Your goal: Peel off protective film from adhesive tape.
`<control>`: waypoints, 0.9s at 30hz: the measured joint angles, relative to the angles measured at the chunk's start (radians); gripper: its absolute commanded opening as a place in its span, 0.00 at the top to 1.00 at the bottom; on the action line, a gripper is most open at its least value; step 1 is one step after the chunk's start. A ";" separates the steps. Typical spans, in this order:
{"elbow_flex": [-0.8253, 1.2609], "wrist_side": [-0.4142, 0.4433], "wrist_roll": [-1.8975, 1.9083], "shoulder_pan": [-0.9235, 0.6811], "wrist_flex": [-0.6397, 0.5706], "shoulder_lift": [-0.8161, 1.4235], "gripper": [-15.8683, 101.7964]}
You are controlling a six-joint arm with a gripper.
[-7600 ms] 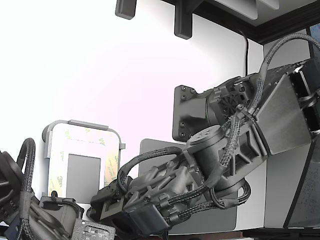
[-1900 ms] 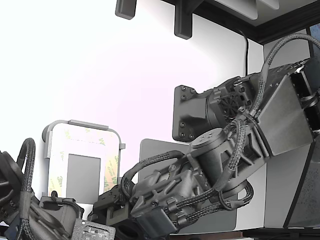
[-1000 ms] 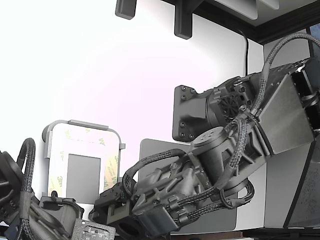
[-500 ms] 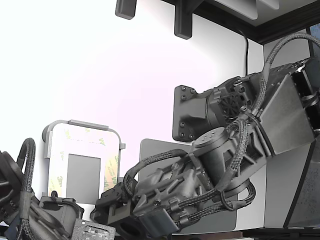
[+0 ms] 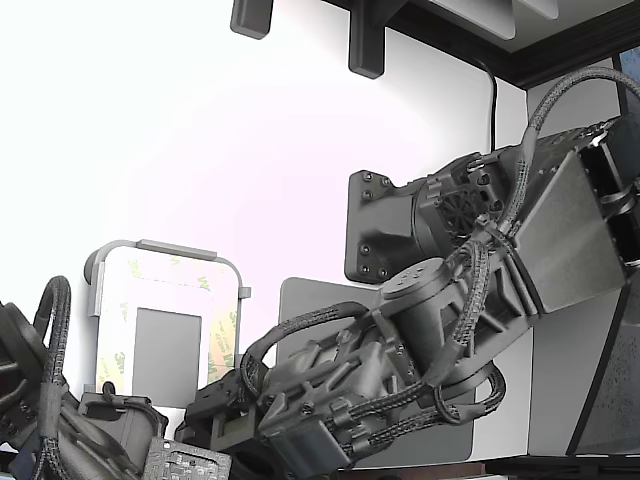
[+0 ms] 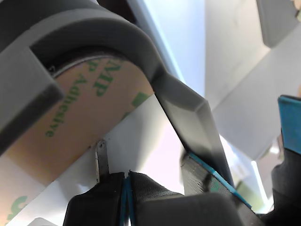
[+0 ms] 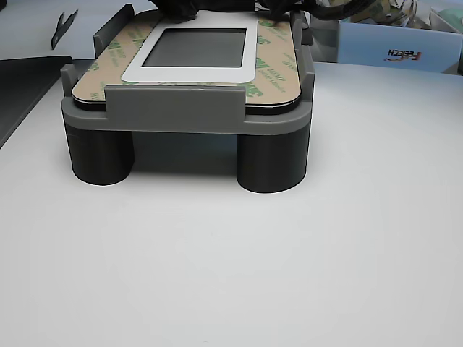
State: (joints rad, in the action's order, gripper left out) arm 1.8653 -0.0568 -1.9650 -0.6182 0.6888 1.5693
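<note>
Your dark hand (image 6: 127, 181) has its fingertips pressed together beside the cream, green-printed protective film (image 6: 84, 117). You cannot tell if it grips anything. The film lies in a grey plastic holder (image 7: 184, 112).

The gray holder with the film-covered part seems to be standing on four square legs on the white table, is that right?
Not quite: the other view shows the gray holder standing on round, dark cylindrical legs, and only two are visible. It does stand on the white table.
</note>
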 measured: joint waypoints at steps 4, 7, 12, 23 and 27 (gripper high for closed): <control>-0.020 -0.002 0.005 0.002 0.018 -0.012 0.93; -0.020 -0.002 0.009 0.002 0.021 -0.012 0.93; -0.009 0.005 0.018 0.002 0.028 0.000 0.93; 0.012 0.008 0.031 0.000 0.014 0.014 0.92; 0.012 0.006 0.037 -0.002 0.014 0.017 0.92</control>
State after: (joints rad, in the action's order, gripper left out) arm 1.8776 -0.0506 -1.9282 -0.6197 0.7026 1.5861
